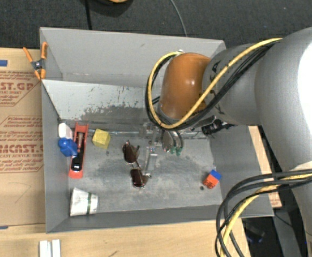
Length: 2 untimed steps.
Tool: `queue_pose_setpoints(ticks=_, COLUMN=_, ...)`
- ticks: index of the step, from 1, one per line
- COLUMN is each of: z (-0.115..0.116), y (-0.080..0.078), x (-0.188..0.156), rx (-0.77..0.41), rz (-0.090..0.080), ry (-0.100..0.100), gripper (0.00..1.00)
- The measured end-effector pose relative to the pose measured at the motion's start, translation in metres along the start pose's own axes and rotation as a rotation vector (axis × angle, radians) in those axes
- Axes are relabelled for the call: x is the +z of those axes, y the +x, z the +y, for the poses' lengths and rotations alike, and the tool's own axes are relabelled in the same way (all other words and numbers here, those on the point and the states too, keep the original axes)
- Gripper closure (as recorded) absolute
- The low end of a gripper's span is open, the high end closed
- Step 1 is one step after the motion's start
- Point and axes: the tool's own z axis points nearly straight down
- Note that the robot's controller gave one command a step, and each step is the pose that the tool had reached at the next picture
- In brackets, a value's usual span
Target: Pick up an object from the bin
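My gripper [163, 140] hangs low over the middle of the bin, under the arm's orange cover. Just to its left and a little nearer the front lies a pair of sunglasses [130, 152] with dark brown lenses; its second lens [139, 178] points toward the bin's front and its thin metal frame runs up toward the gripper. A small green piece [176, 152] shows at the gripper's right side. Further left, a yellow block [101, 138] rests on the floor.
Along the left wall lie a red and black cutter [79, 150] and a blue and white bottle [66, 142]. In the front left corner is a white cup [83, 202] on its side. A small orange and blue piece [211, 179] sits at the front right.
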Motion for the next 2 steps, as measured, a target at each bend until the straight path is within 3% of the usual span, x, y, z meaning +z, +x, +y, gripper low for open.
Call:
queue_pose_setpoints(ticks=1, z=0.007, y=0.006, x=0.005, rx=0.273, rz=-0.008, ry=-0.003, gripper=0.00)
queue_pose_setpoints(ticks=2, z=0.027, y=0.011, x=0.025, rx=0.169, rz=-0.005, ry=-0.001, gripper=0.00)
